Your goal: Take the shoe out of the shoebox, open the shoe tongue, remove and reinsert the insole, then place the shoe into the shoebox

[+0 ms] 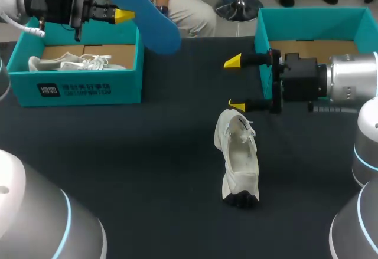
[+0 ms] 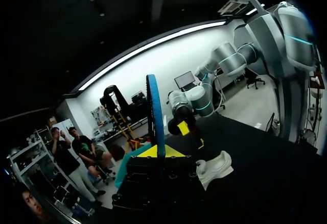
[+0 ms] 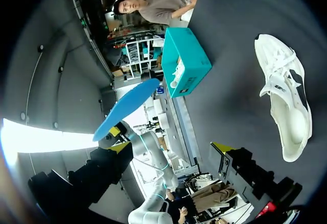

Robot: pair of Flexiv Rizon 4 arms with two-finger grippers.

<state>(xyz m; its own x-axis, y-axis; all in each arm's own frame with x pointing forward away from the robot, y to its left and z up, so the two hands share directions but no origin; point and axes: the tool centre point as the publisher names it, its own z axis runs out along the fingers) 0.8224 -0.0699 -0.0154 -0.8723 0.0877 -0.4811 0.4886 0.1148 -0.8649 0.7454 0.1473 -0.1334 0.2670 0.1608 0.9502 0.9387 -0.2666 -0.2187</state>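
A white shoe (image 1: pixel 239 158) stands on the dark table near the middle, its opening upward and empty inside; it also shows in the wrist views (image 2: pixel 214 168) (image 3: pixel 286 96). High over the left shoebox (image 1: pixel 77 88), my left gripper (image 1: pixel 124 16) is shut on one end of the blue insole (image 1: pixel 147 17). In the left wrist view the insole (image 2: pixel 156 114) stands edge-on between the yellow tips (image 2: pixel 155 151). My right gripper (image 1: pixel 235 84) is open high over the table, its tips well clear of the shoe. The right wrist view shows its wide-apart tips (image 3: pixel 171 146) and the insole (image 3: pixel 127 109).
The teal left shoebox holds a second white shoe (image 1: pixel 71 63). Another teal box (image 1: pixel 307 20), open, stands at the back right behind my right arm. Between the boxes and around the shoe lies dark bare table.
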